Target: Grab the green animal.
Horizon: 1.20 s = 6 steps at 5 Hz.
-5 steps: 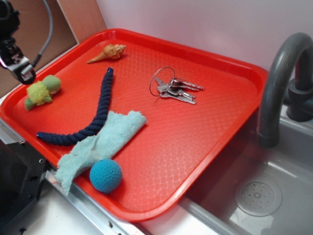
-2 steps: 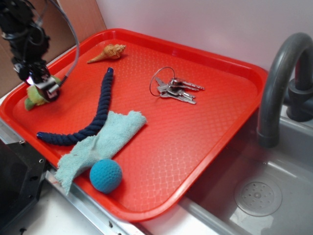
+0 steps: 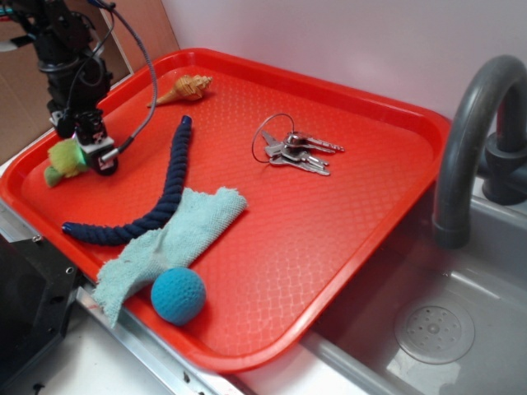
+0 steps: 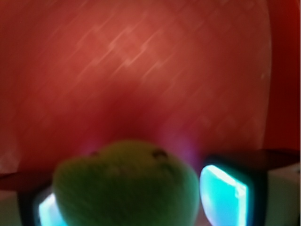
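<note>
Red plastic fills both views: the tray point(image 3: 362, 239) carries everything here. Over at its left edge, the gripper point(image 3: 85, 145) is down on the green animal point(image 3: 64, 159), fingers on either side of the toy's head. From the wrist camera, the pale green head point(image 4: 126, 186) sits blurred right between the two fingers point(image 4: 225, 195), close against both, though whether they are pinching it or only standing around it, I cannot tell. The fuzzy yellow-green body pokes out to the left of the gripper, resting on the tray. A navy rope point(image 3: 160, 193) curves just beside, a shell point(image 3: 183, 89) lies near the far-left corner, keys point(image 3: 295, 151) towards the middle. At the near edge, a pale teal cloth point(image 3: 169, 243) touches a blue ball point(image 3: 178, 295).
</note>
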Tool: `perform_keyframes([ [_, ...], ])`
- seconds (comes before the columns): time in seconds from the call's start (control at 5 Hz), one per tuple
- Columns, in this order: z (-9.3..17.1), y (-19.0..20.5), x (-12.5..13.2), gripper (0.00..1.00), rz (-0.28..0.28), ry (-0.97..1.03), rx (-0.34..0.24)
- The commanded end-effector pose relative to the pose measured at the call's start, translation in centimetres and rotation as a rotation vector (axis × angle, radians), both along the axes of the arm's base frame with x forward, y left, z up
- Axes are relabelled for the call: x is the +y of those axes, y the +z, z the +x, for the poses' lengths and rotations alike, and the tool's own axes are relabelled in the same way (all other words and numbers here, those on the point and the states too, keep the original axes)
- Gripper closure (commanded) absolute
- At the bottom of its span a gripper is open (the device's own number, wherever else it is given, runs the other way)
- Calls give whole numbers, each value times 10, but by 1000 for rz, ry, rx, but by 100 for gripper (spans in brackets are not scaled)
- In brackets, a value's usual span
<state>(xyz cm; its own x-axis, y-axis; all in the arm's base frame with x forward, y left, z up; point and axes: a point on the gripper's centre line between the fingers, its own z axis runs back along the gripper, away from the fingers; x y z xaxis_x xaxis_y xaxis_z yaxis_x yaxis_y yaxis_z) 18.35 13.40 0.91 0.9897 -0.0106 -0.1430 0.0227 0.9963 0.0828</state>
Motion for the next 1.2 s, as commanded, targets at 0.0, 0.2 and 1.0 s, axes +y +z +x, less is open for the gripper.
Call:
perform_keyframes([
  [0.0,9,-14,10,100,17,38,-18],
  [0.2,18,-11,18,100,30,81,-16],
  [1.0,33,120,-29,100,-89,89,-200],
])
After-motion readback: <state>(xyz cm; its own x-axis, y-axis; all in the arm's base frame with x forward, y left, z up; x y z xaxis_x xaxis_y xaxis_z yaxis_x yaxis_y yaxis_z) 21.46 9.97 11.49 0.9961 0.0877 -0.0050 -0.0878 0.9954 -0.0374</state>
